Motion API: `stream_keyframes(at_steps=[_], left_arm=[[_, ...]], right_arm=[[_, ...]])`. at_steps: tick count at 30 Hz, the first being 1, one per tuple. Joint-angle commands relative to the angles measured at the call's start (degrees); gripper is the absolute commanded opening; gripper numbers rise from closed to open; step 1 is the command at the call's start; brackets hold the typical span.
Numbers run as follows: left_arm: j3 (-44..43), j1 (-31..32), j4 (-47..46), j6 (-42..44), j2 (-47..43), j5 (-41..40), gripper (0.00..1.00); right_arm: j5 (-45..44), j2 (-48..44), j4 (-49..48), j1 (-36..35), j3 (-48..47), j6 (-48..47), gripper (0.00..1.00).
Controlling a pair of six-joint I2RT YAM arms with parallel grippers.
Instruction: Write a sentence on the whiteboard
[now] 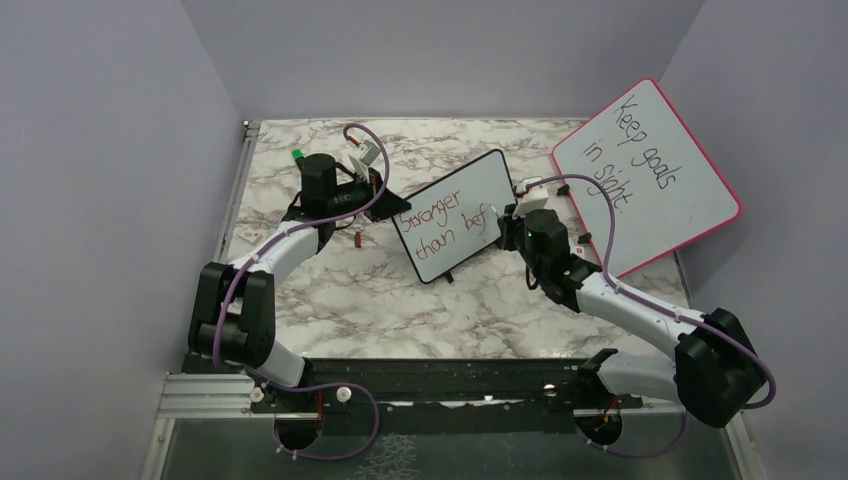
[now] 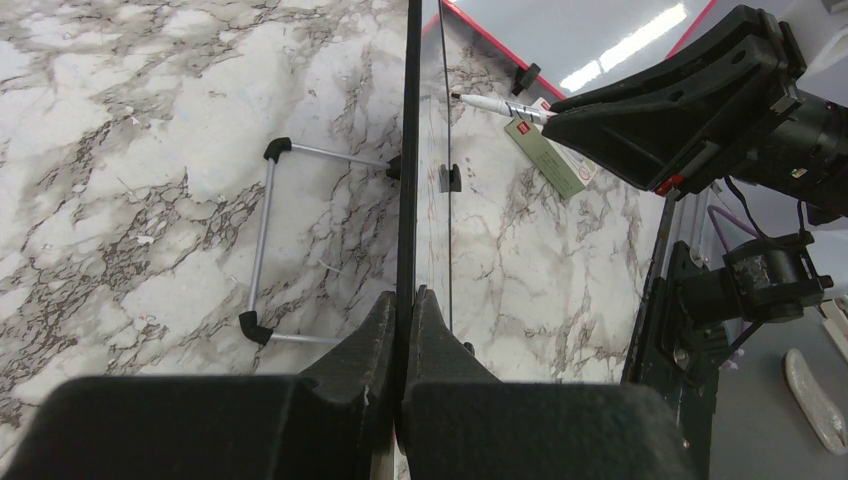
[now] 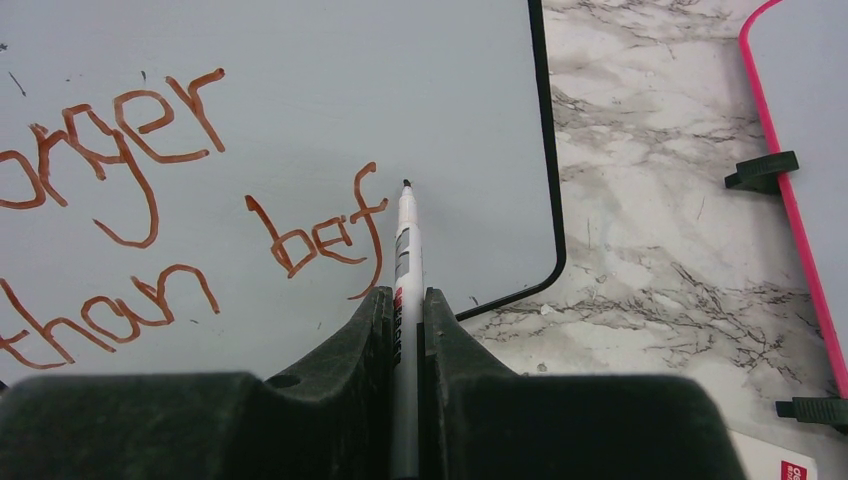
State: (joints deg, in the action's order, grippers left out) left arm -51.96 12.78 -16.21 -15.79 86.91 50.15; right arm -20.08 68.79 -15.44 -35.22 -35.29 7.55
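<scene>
Broadly, the marble table (image 1: pixel 330 300) carries everything. A pink-framed board (image 1: pixel 700 190) with black handwriting leans at the far right and is not the one in use. The whiteboard (image 1: pixel 470 190) stands propped near the middle of the table, tilted back on its wire stand, between the 2 arms.

The left gripper (image 2: pixel 405 310) is clenched on the whiteboard's left edge, both fingers pinching the thin black frame. The right gripper (image 3: pixel 410 300) is clamped around a white marker (image 3: pixel 406 230), which points up the board face from between its fingers.

The sentence (image 1: pixel 447 220) runs in 2 reddish-brown lines, "Stronger" above "than bef", so the last word looks unfinished. The marker's tip sits just right of the "f"; whether it touches the surface I cannot tell.

The main risk, as I judge it, is the board shifting. It is pinched at 1 edge only, so pen pressure near the opposite side could swing or tip it and skew the next letters. The slim marker could also slide back between the fingers under a firm push, leaving faint or broken strokes. A low pass of the right gripper over the fresh "bef" might smear it.
</scene>
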Motion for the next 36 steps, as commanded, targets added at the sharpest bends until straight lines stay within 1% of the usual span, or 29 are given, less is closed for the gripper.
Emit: stream_keyframes(at_steps=[1,19,36], left_arm=[[1.09,0.14,6.28,3.79,2.08,-3.48,0.00],[1.08,0.14,6.28,3.85,2.03,-3.31,0.00],[1.00,0.14,6.28,3.84,1.95,-3.39,0.00]], right_arm=[[1.32,0.33,-2.01,0.32,0.31,0.35,0.01],[2.80,2.13,-1.87,0.33,-0.19,0.62,0.01],[5.43,1.17,1.83,0.33,0.72,1.84,0.01]])
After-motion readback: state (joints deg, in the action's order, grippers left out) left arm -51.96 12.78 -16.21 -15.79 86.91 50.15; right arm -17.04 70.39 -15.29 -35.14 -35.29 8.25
